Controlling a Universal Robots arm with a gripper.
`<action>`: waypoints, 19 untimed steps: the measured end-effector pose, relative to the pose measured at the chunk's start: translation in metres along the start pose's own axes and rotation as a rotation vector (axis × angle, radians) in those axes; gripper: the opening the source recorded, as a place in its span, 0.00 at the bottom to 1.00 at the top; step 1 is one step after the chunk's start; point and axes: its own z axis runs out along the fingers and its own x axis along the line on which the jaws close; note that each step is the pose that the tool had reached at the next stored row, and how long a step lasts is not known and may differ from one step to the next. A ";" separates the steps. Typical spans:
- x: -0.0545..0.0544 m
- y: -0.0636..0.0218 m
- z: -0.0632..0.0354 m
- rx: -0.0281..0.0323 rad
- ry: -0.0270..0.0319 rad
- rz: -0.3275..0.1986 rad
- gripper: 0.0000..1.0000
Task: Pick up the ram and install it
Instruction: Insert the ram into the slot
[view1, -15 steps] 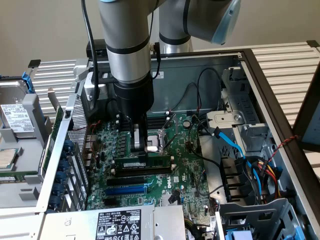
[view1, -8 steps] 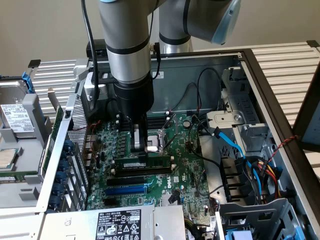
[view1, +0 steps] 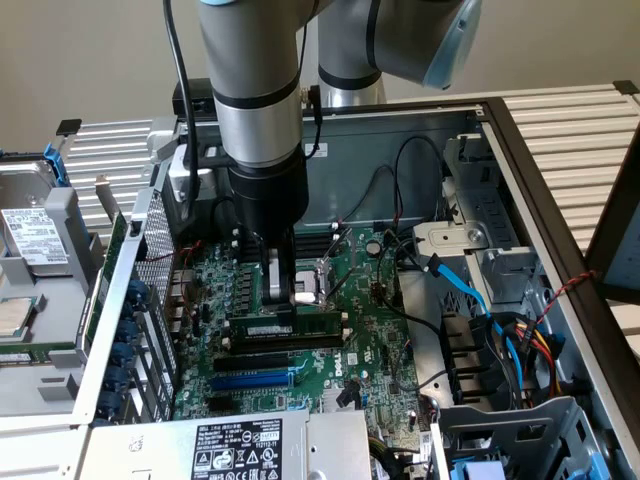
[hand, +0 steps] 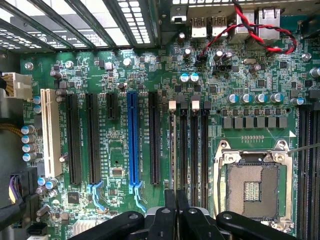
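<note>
Nearest, a labelled metal box (view1: 240, 440) fronts one open computer case (view1: 400, 135). Over its single green board (view1: 370, 330) the gripper (view1: 283, 300) stands low, fingers (hand: 170, 215) clenched on the one ram (view1: 300, 327). It sits on edge at one of four black memory slots (hand: 194, 150), long axis running across the exterior view, near one blue slot (hand: 132, 140).

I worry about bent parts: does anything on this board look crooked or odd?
Nothing stands out. The ram, held in the gripper, stands on edge in line with the black slots, with no visible tilt. The CPU socket is bare.
</note>
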 end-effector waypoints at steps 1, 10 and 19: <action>0.000 0.0000 0.0000 0.0000 0.0001 -0.001 0.12; -0.002 0.0002 0.0004 0.0001 -0.0001 -0.004 0.12; -0.002 0.0002 0.0004 0.0002 -0.0002 -0.004 0.12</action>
